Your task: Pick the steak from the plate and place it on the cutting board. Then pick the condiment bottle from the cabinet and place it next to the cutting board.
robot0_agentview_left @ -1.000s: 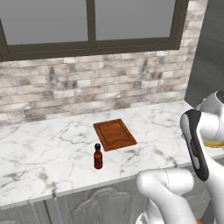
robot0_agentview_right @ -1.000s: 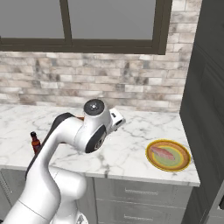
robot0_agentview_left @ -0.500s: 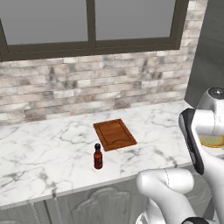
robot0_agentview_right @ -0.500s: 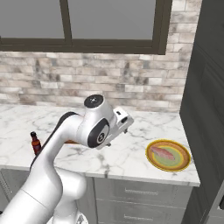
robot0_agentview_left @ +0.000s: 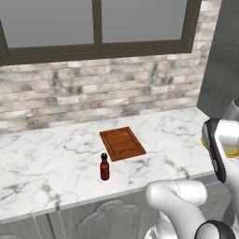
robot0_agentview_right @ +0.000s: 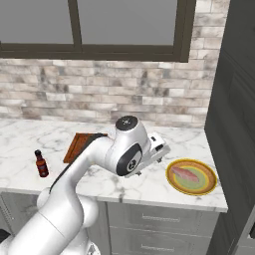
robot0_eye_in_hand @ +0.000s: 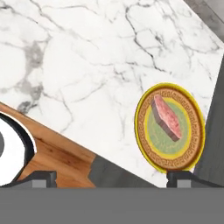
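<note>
On the marble worktop (robot0_agentview_left: pixel 56 158) everything sits pretty spread out. Label-wise, the condiment bottle (robot0_agentview_left: pixel 104 167) has a red label, but it's way too small to read any writing or brand on it, so no luck there. It stands upright just off the cutting board's (robot0_agentview_left: pixel 122 142) front left corner, close but not touching, and fairly near the worktop's front edge. The board lies flat about mid-worktop with bare marble on all sides. The plate (robot0_agentview_right: pixel 191 177) is off at the right end, near the front edge and close to the dark tall unit (robot0_agentview_right: pixel 234 114) on that side, so room is tight on that side and open on the other. Seen from the hand camera, the plate's orange rim (robot0_eye_in_hand: pixel 193 114) carries a key-pattern band, no lettering. The steak (robot0_eye_in_hand: pixel 166 117) lies flat on the plate, a bit off centre on the greenish middle, pink with paler streaks. The pincer (robot0_eye_in_hand: pixel 111 177) hangs in the air between board and plate, fingers spread wide with nothing between them, one fingertip (robot0_eye_in_hand: pixel 43 177) clear of the board and the other just by the plate's rim. From the right base camera the white arm (robot0_agentview_right: pixel 94 164) arcs over the worktop with the hand short of the plate. Brick wall (robot0_agentview_left: pixel 93 93) and window (robot0_agentview_left: pixel 98 23) run along the back.
</note>
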### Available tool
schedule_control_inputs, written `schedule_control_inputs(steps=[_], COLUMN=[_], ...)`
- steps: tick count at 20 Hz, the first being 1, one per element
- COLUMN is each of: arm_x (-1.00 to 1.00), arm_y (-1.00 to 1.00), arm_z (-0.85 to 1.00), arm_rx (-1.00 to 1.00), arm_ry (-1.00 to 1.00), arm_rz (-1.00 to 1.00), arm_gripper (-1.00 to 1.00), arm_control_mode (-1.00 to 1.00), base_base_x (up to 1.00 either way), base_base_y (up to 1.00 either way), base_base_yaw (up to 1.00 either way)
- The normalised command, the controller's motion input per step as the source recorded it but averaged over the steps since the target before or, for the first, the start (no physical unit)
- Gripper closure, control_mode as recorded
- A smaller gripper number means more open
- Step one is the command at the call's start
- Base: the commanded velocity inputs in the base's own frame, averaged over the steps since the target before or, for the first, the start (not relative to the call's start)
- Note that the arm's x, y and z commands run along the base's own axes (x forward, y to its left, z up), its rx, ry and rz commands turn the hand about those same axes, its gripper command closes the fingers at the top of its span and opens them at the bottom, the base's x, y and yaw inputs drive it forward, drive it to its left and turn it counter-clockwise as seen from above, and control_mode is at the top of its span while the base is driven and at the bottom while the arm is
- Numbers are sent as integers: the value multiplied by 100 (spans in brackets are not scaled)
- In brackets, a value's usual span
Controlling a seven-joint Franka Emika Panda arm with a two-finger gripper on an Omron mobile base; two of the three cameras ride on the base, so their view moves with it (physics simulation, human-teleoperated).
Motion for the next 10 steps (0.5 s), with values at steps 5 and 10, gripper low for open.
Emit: schedule_control_inputs(steps=[5,10], arm_x=[0,5], arm_y=[-47,-40], arm_z=[-11,-5], arm_rx=[5,1], arm_ry=[0,0], arm_rz=[-11,-9], arm_gripper=[-100,-100], arm_control_mode=[-100,-100], base_base_x=[0,0], base_base_y=[0,0], base_base_yaw=[0,0])
